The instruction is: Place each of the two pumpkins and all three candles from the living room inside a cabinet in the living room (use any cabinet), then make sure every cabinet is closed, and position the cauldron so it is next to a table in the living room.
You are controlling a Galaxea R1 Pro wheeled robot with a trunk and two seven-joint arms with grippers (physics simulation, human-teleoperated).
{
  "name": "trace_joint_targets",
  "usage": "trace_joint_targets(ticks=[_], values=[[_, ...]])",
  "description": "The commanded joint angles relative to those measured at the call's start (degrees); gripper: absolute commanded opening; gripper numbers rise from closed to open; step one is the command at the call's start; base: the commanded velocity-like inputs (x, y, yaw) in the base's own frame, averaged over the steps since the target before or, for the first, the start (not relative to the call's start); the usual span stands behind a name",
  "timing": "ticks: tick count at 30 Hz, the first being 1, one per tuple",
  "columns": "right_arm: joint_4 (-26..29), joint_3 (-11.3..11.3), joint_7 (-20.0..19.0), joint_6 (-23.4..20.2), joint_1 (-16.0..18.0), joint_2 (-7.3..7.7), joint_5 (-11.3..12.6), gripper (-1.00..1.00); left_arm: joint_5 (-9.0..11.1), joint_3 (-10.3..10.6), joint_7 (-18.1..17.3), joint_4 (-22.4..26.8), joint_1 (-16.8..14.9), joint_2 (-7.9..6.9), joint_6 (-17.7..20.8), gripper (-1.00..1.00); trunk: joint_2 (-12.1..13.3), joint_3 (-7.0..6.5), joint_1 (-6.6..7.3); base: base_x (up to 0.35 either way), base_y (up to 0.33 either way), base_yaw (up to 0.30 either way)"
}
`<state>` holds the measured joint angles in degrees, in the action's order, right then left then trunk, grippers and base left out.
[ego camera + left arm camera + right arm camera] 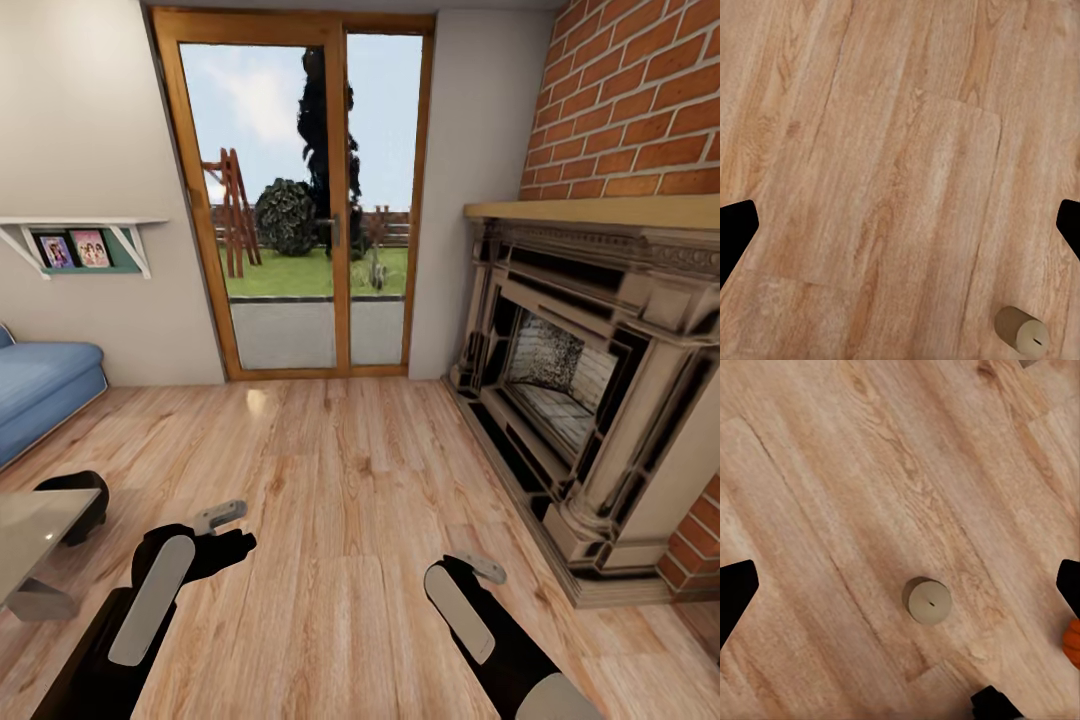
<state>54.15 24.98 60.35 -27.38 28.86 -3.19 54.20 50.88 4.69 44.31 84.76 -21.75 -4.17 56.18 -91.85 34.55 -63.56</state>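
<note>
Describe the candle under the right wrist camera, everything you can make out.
The candle is a short, stubby cylinder, pale beige and waxy-looking, with a flat top and a small dark mark at its centre, likely the wick. It stands upright on the wooden floor, seen almost straight from above, and nothing touches it. An orange pumpkin sits apart from it at the picture's edge. The dark tips at the sides belong to the right claw, which is spread wide and empty above it.

Head camera high, facing forward and down toward glass door (300, 200) and fireplace (590, 400), both wrist cameras pointing down, all views sharing wood floor (340, 480).
</note>
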Motion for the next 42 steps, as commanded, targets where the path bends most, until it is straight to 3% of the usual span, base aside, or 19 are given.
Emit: trace_joint_targets(ticks=[1, 42], values=[[0.05, 0.05, 0.35, -0.47, 0.06, 0.02, 0.22, 1.00, 0.53, 0.11, 0.60, 0.07, -0.05, -0.05, 0.07, 1.00, -0.45, 0.25, -0.22, 0.000, 0.000, 0.000], [0.24, -0.19, 0.21, -0.39, 0.15, 0.00, -0.05, 1.00, 0.62, 0.15, 0.60, -0.03, -0.05, -0.05, 0.07, 1.00, -16.89, 7.61, -9.23, 0.000, 0.000, 0.000]])
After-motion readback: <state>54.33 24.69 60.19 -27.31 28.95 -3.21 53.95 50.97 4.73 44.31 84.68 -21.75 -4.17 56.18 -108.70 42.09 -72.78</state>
